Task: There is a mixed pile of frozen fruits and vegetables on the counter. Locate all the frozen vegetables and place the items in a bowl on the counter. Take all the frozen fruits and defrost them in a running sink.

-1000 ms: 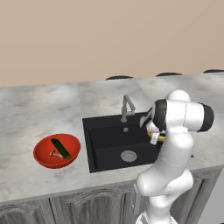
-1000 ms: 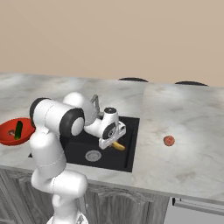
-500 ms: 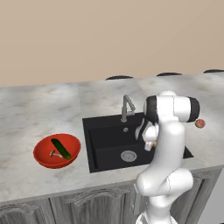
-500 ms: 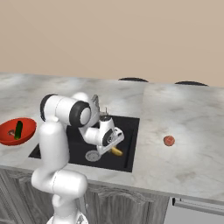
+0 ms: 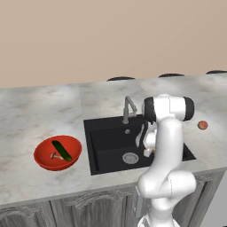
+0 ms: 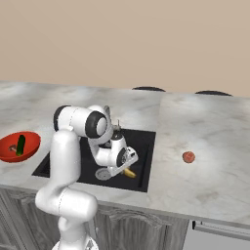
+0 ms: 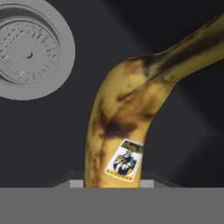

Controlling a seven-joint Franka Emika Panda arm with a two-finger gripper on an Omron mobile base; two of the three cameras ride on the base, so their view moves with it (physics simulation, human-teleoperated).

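Banana (image 7: 127, 118) is down inside the sink (image 5: 106, 137) right now, pinched in my gripper (image 6: 126, 166), which is clamped on its lower end. From the hand cam I'm looking straight along it: yellow skin with a lot of brown bruising, a little sticker near the fingers, and the far end curving away over the black sink floor. The silver drain (image 7: 26, 48) sits just beside the banana on that floor, not touching it as far as I can see. From the right base cam the yellow tip (image 6: 130, 173) pokes out under the hand, close to the sink's front wall. The red bowl (image 5: 44, 160) is on the counter (image 5: 40, 111) on one side of the sink, with the cucumber (image 5: 62, 150) and the little mushroom (image 5: 55, 155) lying in it. The small red fruit (image 6: 188, 156) is on the counter on the sink's other side, well apart from it
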